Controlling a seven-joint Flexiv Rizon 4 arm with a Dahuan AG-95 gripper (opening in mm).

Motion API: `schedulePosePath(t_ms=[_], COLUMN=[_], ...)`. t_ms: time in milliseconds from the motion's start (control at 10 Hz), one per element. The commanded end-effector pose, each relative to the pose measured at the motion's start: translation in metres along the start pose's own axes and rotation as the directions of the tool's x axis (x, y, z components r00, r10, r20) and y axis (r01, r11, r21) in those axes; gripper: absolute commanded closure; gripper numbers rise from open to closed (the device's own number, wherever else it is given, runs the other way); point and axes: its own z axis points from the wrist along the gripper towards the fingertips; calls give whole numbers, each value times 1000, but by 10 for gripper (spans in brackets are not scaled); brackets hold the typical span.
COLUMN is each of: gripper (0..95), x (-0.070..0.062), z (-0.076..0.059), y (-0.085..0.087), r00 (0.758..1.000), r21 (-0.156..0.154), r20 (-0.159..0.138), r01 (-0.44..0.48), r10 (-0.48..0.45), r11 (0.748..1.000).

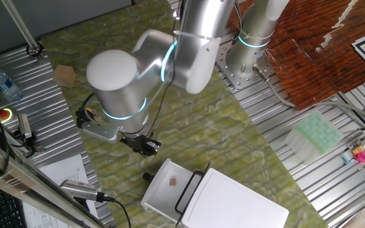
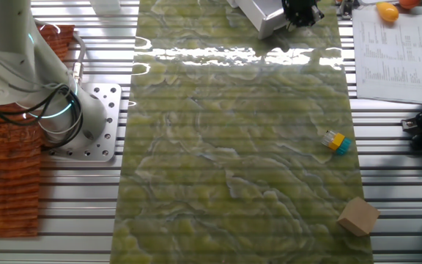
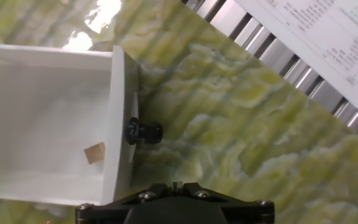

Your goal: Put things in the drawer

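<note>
Hovering near the open drawer (image 1: 160, 193), your gripper (image 1: 143, 145) has its fingers closed together. Inside lies the tan cube (image 3: 94, 152); the black stubby knob is fixed to the outer front wall. Descend carelessly and you may bump it.

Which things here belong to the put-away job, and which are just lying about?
Job: drawer, tan cube inside it, black knob on the drawer's front wall, gripper.
Lying about: cardboard block, yellow-blue toy, water bottle.
</note>
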Motion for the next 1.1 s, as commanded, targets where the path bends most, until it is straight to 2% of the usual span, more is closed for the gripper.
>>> schedulePosePath(t_ms=[100,300,400,500,600,900,1000,1100], gripper=[950,950,950,950,950,950,950,950], x=[1,2,3,1,1,1,1,4], z=[2,9,12,9,9,9,9,3], y=[3,9,11,11,11,11,11,15], r00=[1000,999,999,999,997,988,988,985], r21=[20,44,48,39,26,-16,-18,1], r20=[-11,-35,-37,-28,-38,-92,-98,-114], r01=[-12,-23,-22,-37,-64,-122,-122,-130], r10=[12,24,24,38,65,121,120,129], r11=[1000,999,999,999,998,992,992,992])
